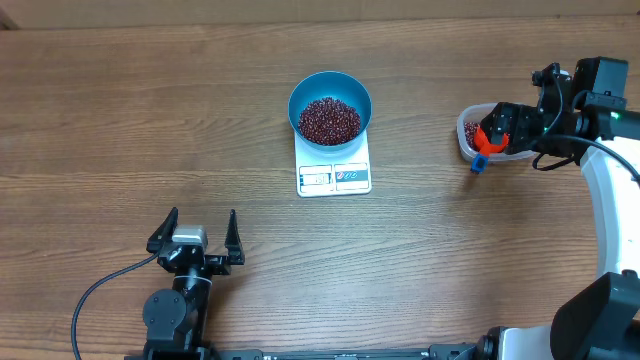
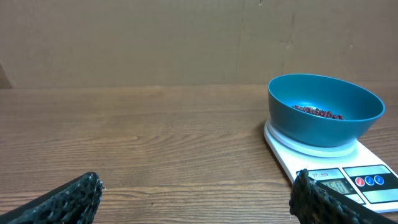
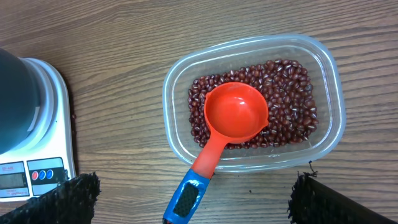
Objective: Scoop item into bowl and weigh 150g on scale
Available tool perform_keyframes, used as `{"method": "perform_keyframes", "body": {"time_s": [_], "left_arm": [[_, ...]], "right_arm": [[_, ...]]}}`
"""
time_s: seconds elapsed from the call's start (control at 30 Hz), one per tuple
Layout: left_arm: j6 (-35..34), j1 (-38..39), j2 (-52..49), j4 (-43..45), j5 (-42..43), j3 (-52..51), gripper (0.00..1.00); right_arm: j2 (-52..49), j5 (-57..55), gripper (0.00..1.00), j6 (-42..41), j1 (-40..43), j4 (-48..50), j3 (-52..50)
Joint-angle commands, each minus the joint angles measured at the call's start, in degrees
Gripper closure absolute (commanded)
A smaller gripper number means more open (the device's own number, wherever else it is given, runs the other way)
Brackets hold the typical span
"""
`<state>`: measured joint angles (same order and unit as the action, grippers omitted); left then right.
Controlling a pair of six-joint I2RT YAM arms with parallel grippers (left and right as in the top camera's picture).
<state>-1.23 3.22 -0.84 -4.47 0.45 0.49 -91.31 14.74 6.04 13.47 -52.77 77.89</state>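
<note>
Hovering my right gripper (image 3: 198, 180), jaws apart, above the tub (image 3: 324, 70), I'd pinch the scoop (image 3: 235, 115) squarely by its blue handle (image 3: 186, 200) so beans (image 3: 289, 93) stay put.

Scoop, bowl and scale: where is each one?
scoop (image 3: 235, 115): right wrist view, inside its red cup.
bowl (image 2: 323, 124): left wrist view, on its blue outer wall.
scale (image 1: 334, 177): overhead view, on its front display panel.

Nothing reads clearly. The scale (image 2: 292, 155) carries a display window (image 2: 334, 185) with dark digits, blurred and partly hidden, a line of tiny print above it, also illegible, and beside it one red and two blue button marks (image 2: 369, 180), their signs too small to tell.
</note>
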Motion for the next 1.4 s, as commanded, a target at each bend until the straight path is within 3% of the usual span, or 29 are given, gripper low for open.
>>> {"method": "perform_keyframes", "body": {"time_s": [0.0,1.37], "left_arm": [[1.3,-0.6,0.7,0.0,0.6,-0.2,0.00],[1.3,-3.3,0.6,0.0,0.6,-0.2,0.00]], "right_arm": [[1.3,-0.1,0.00,0.2,0.1,0.1,1.2],[1.3,-0.1,0.00,0.2,0.1,0.1,1.2]]}}
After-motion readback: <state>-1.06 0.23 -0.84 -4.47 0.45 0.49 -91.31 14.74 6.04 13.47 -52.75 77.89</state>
